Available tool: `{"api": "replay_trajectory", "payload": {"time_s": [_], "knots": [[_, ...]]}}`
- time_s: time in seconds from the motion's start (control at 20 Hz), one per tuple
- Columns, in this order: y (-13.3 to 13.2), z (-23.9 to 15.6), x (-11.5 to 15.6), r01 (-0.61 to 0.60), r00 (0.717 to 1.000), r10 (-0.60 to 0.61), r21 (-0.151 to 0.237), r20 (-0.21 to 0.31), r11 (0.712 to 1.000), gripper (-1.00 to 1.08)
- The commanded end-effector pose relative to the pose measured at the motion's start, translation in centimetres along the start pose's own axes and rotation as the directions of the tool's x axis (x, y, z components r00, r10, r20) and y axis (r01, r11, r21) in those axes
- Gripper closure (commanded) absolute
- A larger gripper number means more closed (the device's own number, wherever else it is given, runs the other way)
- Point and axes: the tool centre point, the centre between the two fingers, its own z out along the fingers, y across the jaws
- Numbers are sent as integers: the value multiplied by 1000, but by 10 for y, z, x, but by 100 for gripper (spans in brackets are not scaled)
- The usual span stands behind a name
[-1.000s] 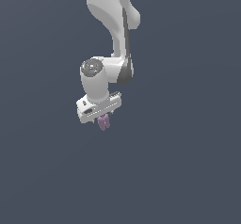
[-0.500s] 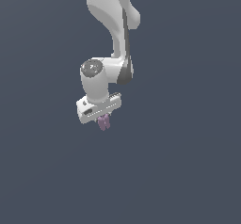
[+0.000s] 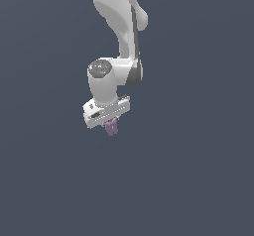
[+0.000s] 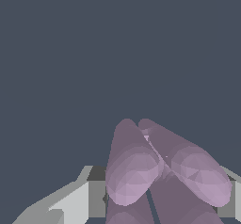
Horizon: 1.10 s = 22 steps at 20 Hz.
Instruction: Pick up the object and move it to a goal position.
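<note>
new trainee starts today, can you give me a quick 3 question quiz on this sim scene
1. True or false: the object rests on a table.
2. Multiple choice: what colour is the object? A) pale purple B) green C) red
3. Fill in: in the exterior view the object hangs directly below the white ____.

Key
1. False. It is aloft at the gripper, with only a plain dark background around it.
2. A. The wrist view shows its rounded pale purple lobes close up.
3. Gripper. The fingers themselves are visible in the wrist view, and the grip is judged from the object hanging there unsupported.
</note>
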Motion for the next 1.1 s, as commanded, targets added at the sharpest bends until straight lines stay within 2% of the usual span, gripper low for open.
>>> {"api": "replay_trajectory", "payload": {"time_s": [0.0,0.4,1.05], "knots": [[-10,-6,1,1,1000,-1,0,-1,1000,108],[-65,-42,6,1,1000,-1,-2,1,1000,108],[-203,-132,20,2,1000,-2,-4,2,1000,108]]}}
